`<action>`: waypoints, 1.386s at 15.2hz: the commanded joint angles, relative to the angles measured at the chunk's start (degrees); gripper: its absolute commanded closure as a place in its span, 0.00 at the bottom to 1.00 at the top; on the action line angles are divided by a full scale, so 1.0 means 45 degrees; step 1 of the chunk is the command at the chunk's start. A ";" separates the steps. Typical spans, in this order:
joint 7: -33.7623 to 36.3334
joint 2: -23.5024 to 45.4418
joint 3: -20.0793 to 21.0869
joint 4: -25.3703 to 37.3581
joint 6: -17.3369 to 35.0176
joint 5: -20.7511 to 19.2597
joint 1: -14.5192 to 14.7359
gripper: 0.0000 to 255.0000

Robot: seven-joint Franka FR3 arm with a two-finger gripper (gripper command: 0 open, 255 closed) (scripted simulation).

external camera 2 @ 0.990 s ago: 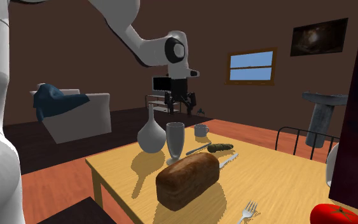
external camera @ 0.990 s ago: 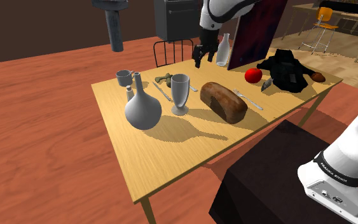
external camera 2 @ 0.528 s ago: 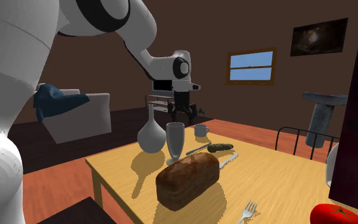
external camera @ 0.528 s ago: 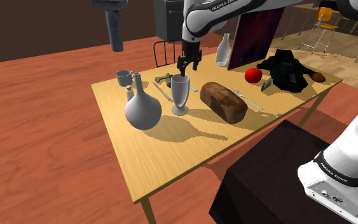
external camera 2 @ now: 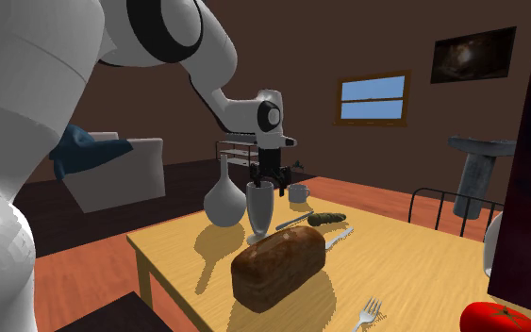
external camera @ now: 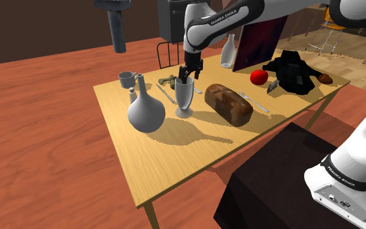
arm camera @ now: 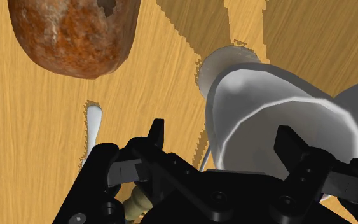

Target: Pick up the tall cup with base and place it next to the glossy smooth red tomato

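The tall cup (external camera: pixel 184 97) is a grey stemmed goblet on a round base, upright on the wooden table (external camera: pixel 175 156) between a vase and a loaf. My black gripper (external camera: pixel 189 73) hangs just above its rim, pointing down, fingers apart and touching nothing. From the second exterior view the gripper (external camera 2: pixel 268 179) sits right over the cup (external camera 2: pixel 260 209). Looking along the hand, the cup's open mouth (arm camera: pixel 273 121) lies below the open gripper (arm camera: pixel 222 140), shifted toward one finger. The red tomato (external camera: pixel 259 77) rests farther along the table near a dark panel; it also shows in the second exterior view (external camera 2: pixel 499 317).
A brown loaf (external camera: pixel 228 103) lies beside the cup, between it and the tomato. A grey long-necked vase (external camera: pixel 145 110) and a small mug (external camera: pixel 126 79) stand on the cup's other side. A white bottle (external camera: pixel 227 52), dark red panel (external camera: pixel 259 42) and black bag (external camera: pixel 295 73) crowd the tomato's end.
The arm has come down towards the tall cup until the gripper is just over the rim. The fingers stayed open.
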 commanded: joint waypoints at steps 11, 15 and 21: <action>0.0011 0.0060 -0.0002 -0.0053 0.0120 -0.0007 0.0007 1.00; 0.0011 0.0064 -0.0002 -0.0050 0.0120 -0.0008 0.0007 1.00; -0.0005 -0.0224 0.0015 0.0215 -0.0431 0.0024 -0.0002 1.00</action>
